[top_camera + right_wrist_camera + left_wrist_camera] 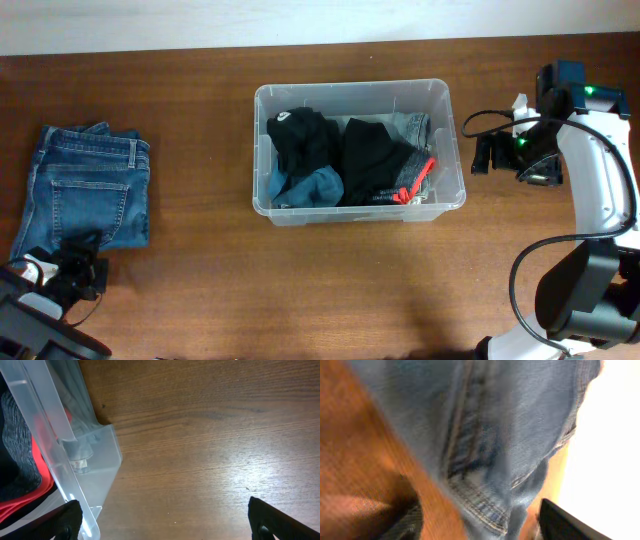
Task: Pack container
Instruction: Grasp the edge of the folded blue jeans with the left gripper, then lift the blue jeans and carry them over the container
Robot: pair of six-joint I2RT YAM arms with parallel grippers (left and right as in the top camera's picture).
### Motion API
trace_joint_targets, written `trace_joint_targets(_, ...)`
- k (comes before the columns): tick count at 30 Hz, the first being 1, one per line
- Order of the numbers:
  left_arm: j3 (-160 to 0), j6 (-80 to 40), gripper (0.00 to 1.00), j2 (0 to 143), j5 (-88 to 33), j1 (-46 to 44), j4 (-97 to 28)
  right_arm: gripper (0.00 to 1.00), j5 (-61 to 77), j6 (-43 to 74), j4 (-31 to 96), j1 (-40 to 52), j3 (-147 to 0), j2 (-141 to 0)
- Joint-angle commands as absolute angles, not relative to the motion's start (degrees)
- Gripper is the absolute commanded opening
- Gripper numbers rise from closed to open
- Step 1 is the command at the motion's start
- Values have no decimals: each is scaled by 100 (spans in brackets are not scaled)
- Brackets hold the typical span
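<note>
Brown wooden worktop (200, 290). Container (350, 87) at centre, holding black garments (370, 160) and some denim. Folded jeans (90, 185) far left; left gripper (85, 262) at their hem, jaws apart. Right gripper (484, 155) just beside the container's right wall, jaws wide apart.

L gripper (85, 262), R gripper (484, 155): jaws apart

Bare table (200, 290) flanks the container (360, 213); folded jeans (90, 185) occupy the table's left end.
</note>
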State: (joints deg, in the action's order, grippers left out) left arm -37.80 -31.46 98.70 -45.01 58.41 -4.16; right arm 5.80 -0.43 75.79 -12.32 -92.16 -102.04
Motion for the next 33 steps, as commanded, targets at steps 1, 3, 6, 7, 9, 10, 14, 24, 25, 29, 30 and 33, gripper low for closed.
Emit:
trace_joint_targets(1, -3367, -3356, 79, 10403, -3214, 5739, -139, 98, 532, -38, 7577, -1201, -9308, -10097)
trace_joint_targets(3, -3367, -3544, 80, 10403, -3214, 5697, 54, 98, 532, -38, 7577, -1201, -9308, -10097)
trace_joint_targets(6, -3369, -3664, 78, 10403, -3214, 5636, 270, 98, 532, -38, 7577, -1201, -9308, -10097)
trace_joint_targets(7, -3369, -3667, 73, 10403, -3214, 5610, 318, 98, 532, -38, 7577, -1201, -9308, -10097)
trace_joint_targets(9, -3369, -3667, 49, 10403, -3216, 5559, 451, 98, 532, -38, 7577, -1201, -9308, -10097)
trace_joint_targets(10, -3369, -3667, 39, 10403, -3218, 5557, 484, 98, 532, -38, 7577, -1201, -9308, -10097)
trace_joint_targets(14, -3395, -3664, 28, 10403, -3218, 5559, 609, 98, 532, -38, 7577, -1201, -9308, -10097)
trace_joint_targets(24, -3981, -3664, 9, 10018, -4200, 5551, 373, 98, 532, -38, 7577, -1201, -9308, -10097)
trace_joint_targets(25, -4150, -3664, 9, 9673, -3986, 5520, 51, 98, 532, -38, 7575, -1201, -9308, -10097)
trace_joint_targets(29, -4582, -3642, 1, 8746, -3476, 5343, -670, 98, 532, -38, 7577, -1201, -9308, -10097)
trace_joint_targets(30, -4703, -3642, 1, 8482, -3293, 5247, -843, 98, 532, -38, 7577, -1201, -9308, -10097)
trace_joint_targets(33, -5111, -3627, 1, 7736, -2519, 4777, -1396, 98, 532, -38, 7577, -1201, -9308, -10097)
